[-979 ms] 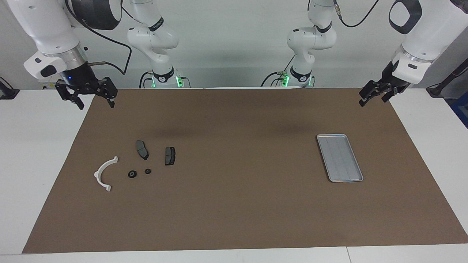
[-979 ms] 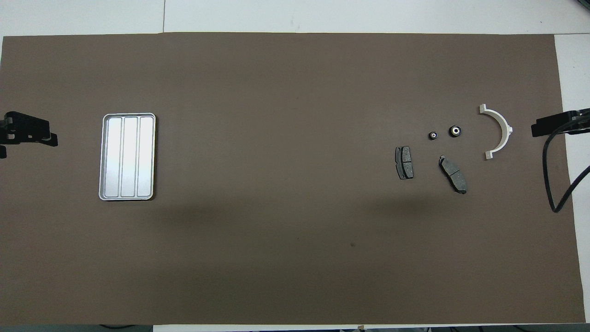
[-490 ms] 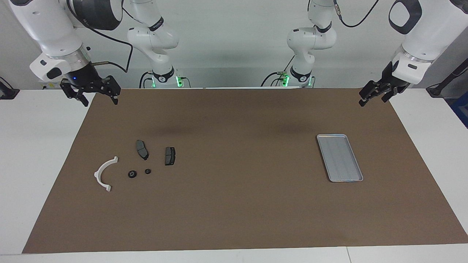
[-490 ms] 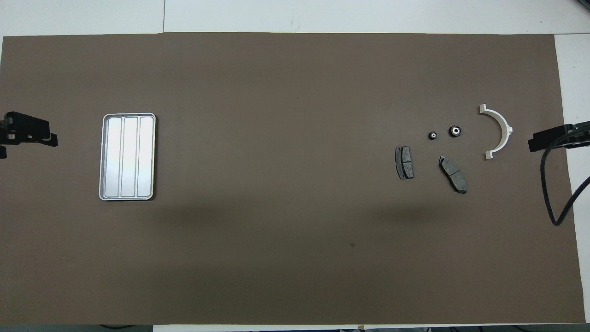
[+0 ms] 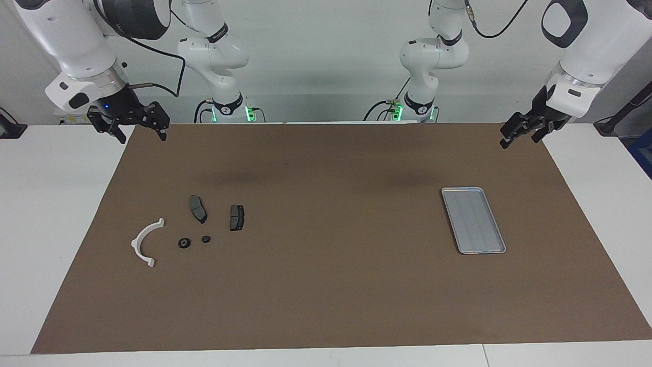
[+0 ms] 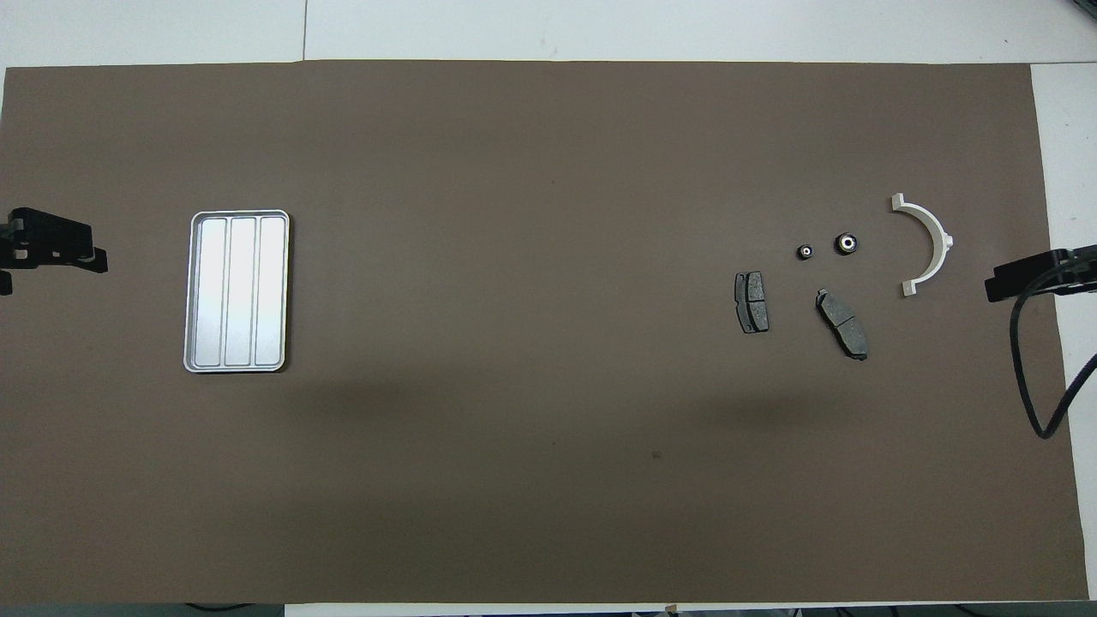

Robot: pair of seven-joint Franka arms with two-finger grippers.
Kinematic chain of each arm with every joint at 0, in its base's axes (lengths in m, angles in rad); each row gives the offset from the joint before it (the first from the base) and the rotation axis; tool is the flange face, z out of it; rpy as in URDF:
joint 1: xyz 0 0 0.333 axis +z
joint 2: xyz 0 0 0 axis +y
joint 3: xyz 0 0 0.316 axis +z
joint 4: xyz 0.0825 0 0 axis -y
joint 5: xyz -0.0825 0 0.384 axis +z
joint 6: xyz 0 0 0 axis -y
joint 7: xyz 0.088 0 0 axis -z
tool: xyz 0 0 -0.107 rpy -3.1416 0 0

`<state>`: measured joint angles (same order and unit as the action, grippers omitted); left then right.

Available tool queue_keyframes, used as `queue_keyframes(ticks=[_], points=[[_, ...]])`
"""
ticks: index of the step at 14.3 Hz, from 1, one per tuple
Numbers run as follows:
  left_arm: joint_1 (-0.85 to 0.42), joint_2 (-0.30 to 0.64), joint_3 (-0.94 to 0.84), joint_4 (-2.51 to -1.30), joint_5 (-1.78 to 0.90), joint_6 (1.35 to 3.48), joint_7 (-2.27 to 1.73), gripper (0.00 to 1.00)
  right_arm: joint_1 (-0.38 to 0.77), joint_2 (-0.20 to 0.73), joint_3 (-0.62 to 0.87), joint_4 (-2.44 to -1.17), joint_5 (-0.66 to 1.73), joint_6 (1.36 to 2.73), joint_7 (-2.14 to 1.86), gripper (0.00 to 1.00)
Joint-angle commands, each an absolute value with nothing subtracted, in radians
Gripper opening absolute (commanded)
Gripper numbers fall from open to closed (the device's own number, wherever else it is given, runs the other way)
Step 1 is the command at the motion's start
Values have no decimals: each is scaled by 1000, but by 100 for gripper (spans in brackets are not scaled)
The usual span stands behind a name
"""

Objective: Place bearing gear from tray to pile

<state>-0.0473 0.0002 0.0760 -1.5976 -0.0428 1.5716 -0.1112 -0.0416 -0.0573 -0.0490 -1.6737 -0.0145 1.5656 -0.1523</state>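
two bearing gears, two brake pads, one tray.

The brown mat lies bare across the whole lower part of the facing frame, open to a gripper from any side. At centre right the low tray is the only obstacle, with free mat all round it. At centre left a loose cluster blocks a low pass: the white half-ring bracket, two dark brake pads and two small round bearing gears, with narrow gaps between them.
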Motion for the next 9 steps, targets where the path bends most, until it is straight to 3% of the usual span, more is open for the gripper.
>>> queue_keyframes(ticks=[1,9], points=[[-57,-35,78,-1638,-23,1583,-109,100,-60,-81,-35,-1701,-18,1552,-163,100],[-57,-35,78,-1638,-23,1583,-109,100,-61,-81,-31,-1700,-18,1542,-163,100]])
